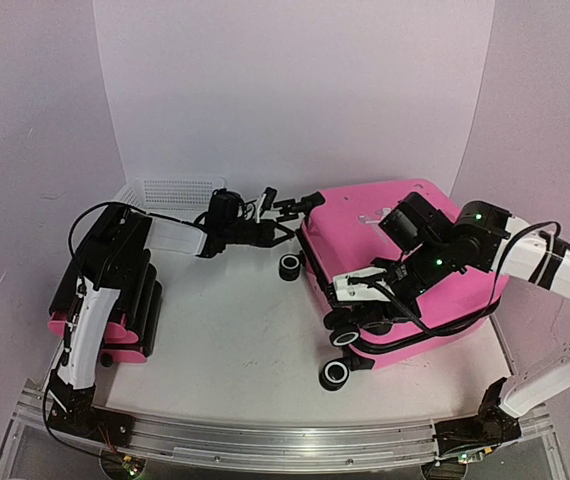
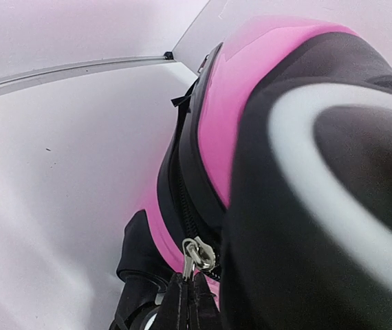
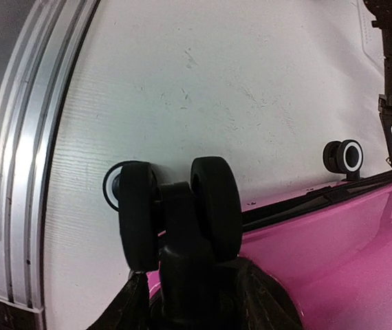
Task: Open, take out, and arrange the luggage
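1. Two grips at once: the left gripper (image 2: 190, 302) is pinched tight on the zipper pull (image 2: 197, 256), at the luggage corner facing the table's far edge.
2. The luggage (image 1: 350, 230) lies flat by the right edge of the table (image 1: 225, 330). The shell is glossy and stiff, so it probably handles bulky and slippery, with no purchase on bare shell.
3. The right gripper (image 3: 192, 295) is closed partway around the caster wheel (image 3: 213, 206) — a sound anchor, I'd judge.

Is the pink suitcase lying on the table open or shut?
Shut. From above the luggage shows only pink shell, no lining. The left hand pinches the zipper pull; whether the zipper is partly undone, cannot tell.
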You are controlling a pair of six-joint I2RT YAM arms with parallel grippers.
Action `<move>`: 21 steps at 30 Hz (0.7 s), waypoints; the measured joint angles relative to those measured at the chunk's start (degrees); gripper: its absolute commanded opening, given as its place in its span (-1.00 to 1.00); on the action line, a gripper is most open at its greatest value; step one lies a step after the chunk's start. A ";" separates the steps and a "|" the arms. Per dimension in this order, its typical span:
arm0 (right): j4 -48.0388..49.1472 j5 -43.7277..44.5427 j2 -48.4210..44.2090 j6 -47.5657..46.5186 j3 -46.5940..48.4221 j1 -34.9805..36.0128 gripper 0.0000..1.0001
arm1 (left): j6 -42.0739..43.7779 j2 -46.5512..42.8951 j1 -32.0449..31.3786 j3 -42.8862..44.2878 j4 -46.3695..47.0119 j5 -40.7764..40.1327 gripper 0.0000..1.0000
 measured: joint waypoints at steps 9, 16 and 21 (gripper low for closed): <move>-0.87 6.23 -12.50 11.32 -6.47 0.35 0.97 | -0.20 -10.51 0.61 -13.75 0.17 -11.02 0.37; -0.09 16.17 -15.67 36.52 -6.12 0.39 0.97 | 1.88 -24.74 4.11 -25.99 -3.21 -16.06 0.83; -0.15 26.29 -14.80 57.05 0.20 0.02 0.97 | 2.75 -33.79 3.30 -27.76 -6.75 -13.40 0.82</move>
